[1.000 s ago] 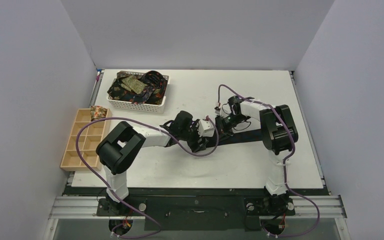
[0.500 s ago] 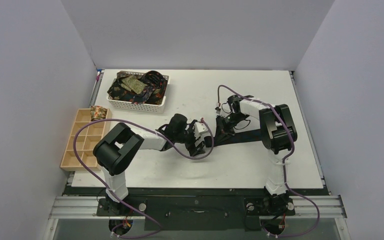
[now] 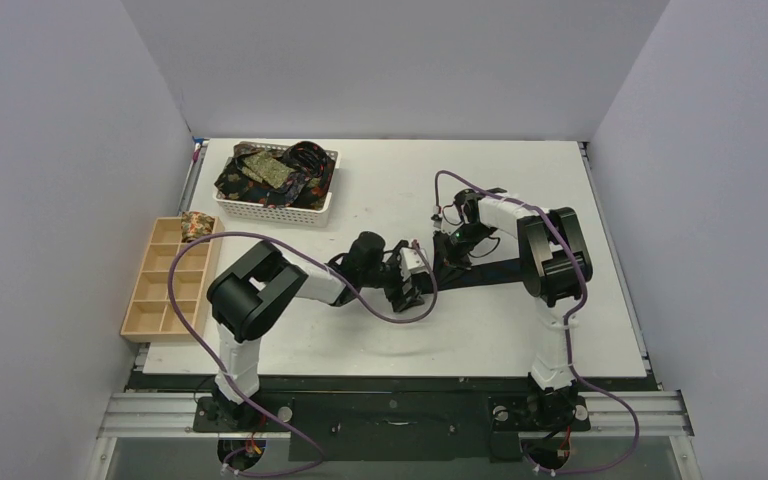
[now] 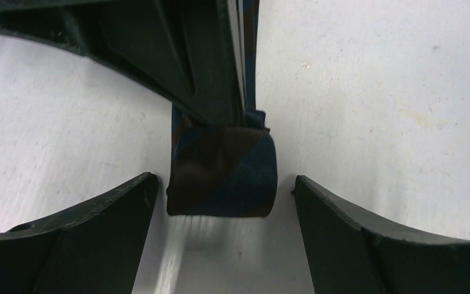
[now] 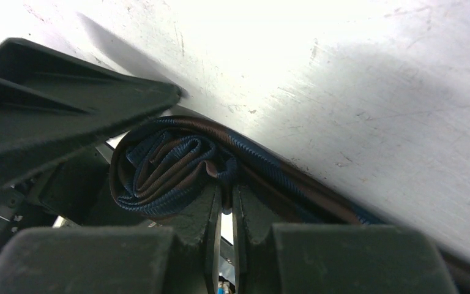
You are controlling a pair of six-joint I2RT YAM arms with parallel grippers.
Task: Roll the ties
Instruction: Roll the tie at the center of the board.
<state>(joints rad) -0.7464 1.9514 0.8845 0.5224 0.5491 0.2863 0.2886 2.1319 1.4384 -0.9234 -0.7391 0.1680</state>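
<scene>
A dark blue and brown striped tie (image 3: 490, 272) lies as a strip across the table's middle, its left end wound into a small roll (image 4: 223, 177). My right gripper (image 5: 225, 184) is shut on the roll's inner fold (image 5: 165, 165), and in the top view it (image 3: 447, 258) sits at the strip's left end. My left gripper (image 4: 223, 184) is open, one finger on each side of the roll without touching it; from above it (image 3: 412, 280) is just left of the right one. More ties (image 3: 270, 172) fill the basket.
A white lattice basket (image 3: 278, 210) stands at the back left. A pale wooden compartment tray (image 3: 165, 300) sits at the left edge with one patterned roll (image 3: 196, 225) in its far corner. Purple cables loop over both arms.
My left gripper's jaws have widened around the roll, and the left arm's elbow has swung right. The right gripper has stayed shut in place.
</scene>
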